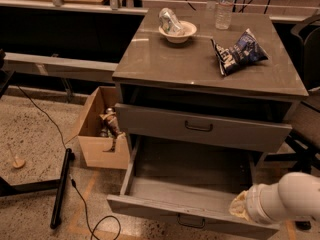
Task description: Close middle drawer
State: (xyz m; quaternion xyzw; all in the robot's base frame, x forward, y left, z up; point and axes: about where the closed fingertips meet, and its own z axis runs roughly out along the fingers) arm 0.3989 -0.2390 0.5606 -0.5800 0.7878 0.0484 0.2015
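A: Where is the middle drawer (150, 207)?

B: Pulled far out toward the near side of the grey metal cabinet (150, 66). It is a wide, deep sheet-metal tray with thin side walls, a dull matte floor and a low front panel. A small dark bail handle (191, 223) hangs at the panel's centre.

A: And the gripper (239, 207)?

B: Near right, at the end of a smooth white tubular arm (290, 199). Its tan, lumpy end sits at the drawer's right front corner, just beside the front panel. It is shut; whether it has hold of anything thin, I cannot tell.

A: What is above the drawer?

B: A taller-fronted grey drawer (150, 121) with a dark curved handle (198, 127), standing out slightly from the frame.

A: On the top?

B: The surface is glossy and brownish-grey. At the far side, a pale round bowl (186, 32) holds a crumpled metallic can (170, 20). To the right of it stands a clear plastic bottle (225, 6). A crinkled blue chip bag (240, 51) lies nearer, toward the right edge.

A: The floor?

B: Speckled terrazzo (35, 134). An open cardboard box (97, 151) sits against the cabinet's left side.
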